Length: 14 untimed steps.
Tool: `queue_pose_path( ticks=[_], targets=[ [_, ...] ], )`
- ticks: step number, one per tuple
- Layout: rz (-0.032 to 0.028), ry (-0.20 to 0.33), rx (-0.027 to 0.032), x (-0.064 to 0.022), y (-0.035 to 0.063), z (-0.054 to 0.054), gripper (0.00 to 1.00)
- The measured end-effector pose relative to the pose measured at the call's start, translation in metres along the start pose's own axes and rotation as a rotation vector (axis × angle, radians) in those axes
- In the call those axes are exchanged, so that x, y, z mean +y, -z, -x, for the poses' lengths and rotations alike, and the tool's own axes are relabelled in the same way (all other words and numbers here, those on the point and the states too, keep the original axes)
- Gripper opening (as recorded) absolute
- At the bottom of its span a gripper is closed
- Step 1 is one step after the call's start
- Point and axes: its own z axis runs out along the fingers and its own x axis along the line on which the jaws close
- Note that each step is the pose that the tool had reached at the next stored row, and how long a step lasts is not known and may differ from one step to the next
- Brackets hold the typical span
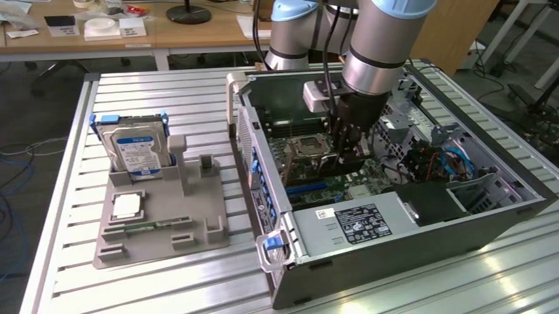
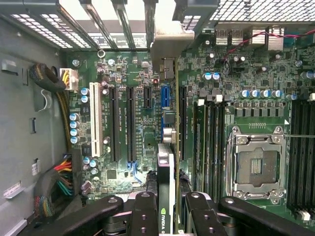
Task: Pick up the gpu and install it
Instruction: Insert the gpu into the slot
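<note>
One gpu (image 2: 165, 172) inside one computer case (image 1: 419, 242). Beside the case: one hard drive (image 1: 135, 154), one memory stick (image 1: 156, 226), one grey holder (image 1: 201, 230).

Between the gripper's (image 2: 169, 206) matt black fingers (image 2: 143, 216), the gpu (image 2: 166, 167) shows a green circuit-board edge, a black plastic cooler and a dull silver metal bracket. Beneath the tool the motherboard (image 2: 123, 69) is green and faintly glossy. Around it the computer case (image 1: 393, 255) is matt grey sheet metal, on a table (image 1: 157, 98) of shiny ribbed aluminium.
</note>
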Motion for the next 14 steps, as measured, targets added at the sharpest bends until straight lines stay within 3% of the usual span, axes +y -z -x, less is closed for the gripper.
queue_pose_path(
  ticks=[14],
  targets=[
    [-0.0007, 0.000, -0.0002, 0.0051, 0.0001, -0.0038, 0.26]
  ],
)
